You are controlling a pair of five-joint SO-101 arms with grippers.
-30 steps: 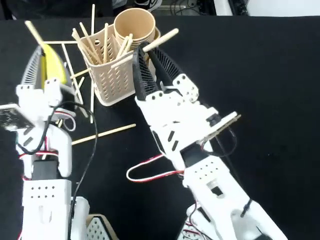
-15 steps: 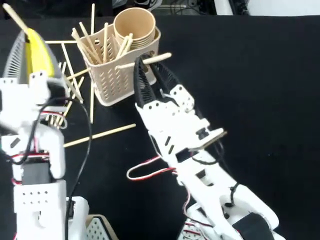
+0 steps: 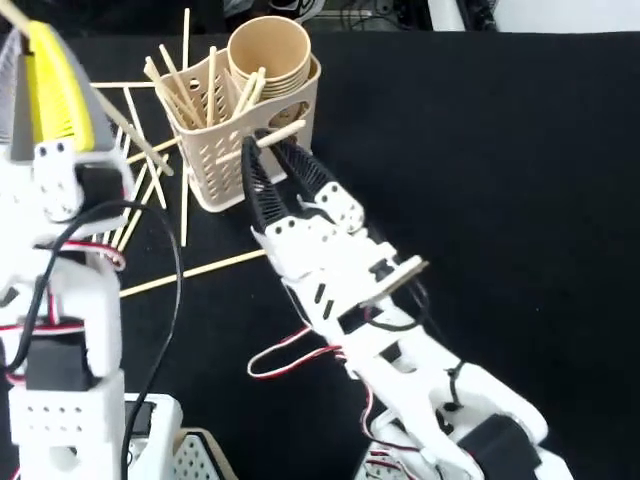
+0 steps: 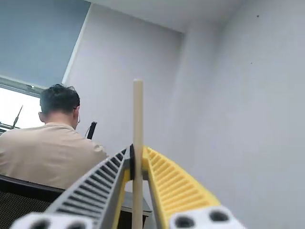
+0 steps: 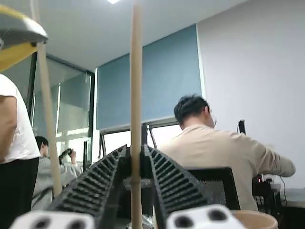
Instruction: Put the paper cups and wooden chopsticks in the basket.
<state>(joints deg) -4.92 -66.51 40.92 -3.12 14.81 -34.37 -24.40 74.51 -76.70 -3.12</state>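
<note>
A pale slotted basket point(image 3: 238, 152) at the table's far left holds stacked paper cups point(image 3: 268, 48) and several wooden chopsticks point(image 3: 190, 88). My left gripper point(image 3: 25, 35), yellow and grey, is raised at the far left corner, shut on a chopstick point(image 4: 137, 119) that slants down toward the basket point(image 3: 140, 140). My right gripper point(image 3: 262, 148), with black fingers, is in the air well above the table, shut on a short-looking chopstick point(image 3: 282, 134). The right wrist view shows that stick point(image 5: 136, 95) upright between the fingers, and a cup rim point(image 5: 252, 219) low in the corner.
Loose chopsticks point(image 3: 150, 190) lie on the black table left of the basket, and one more point(image 3: 190, 270) lies nearer, between the arms. A red and white cable point(image 3: 290, 350) loops beside the right arm. The table's right half is bare black cloth point(image 3: 520, 180).
My left gripper has lifted and swung toward the far left corner with its chopstick. My right gripper has shifted left in the air, its chopstick now lower.
</note>
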